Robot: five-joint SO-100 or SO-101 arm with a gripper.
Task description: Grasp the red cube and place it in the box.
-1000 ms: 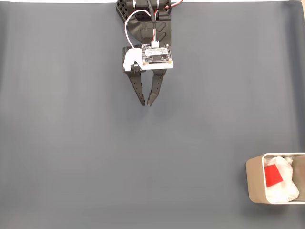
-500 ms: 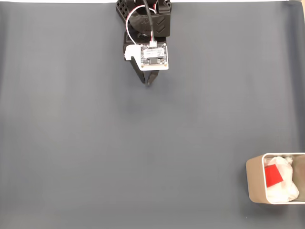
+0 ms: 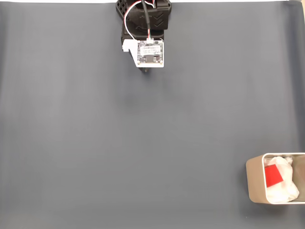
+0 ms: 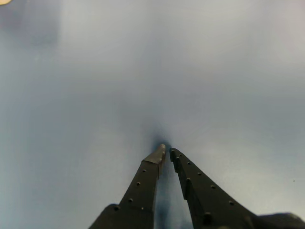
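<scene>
Gripper [image 4: 167, 151] is hanging over the bare grey mat [image 3: 143, 143], fingertips nearly touching, holding nothing. Cube [image 3: 272, 176] is lying on white paper [image 3: 285, 183] inside the box [image 3: 255, 179], well apart.

A dark grey-blue mat [image 3: 143, 143] covered the table, smooth and matte, reaching from the left edge to the right edge in the fixed view, with a thin white strip of surface showing along its top edge. The box [image 3: 255, 183] sat directly on the mat in the lower right corner of that view, partly cut off by the picture's right edge. In the wrist view the mat [image 4: 95, 86] appeared plain and unmarked.
</scene>
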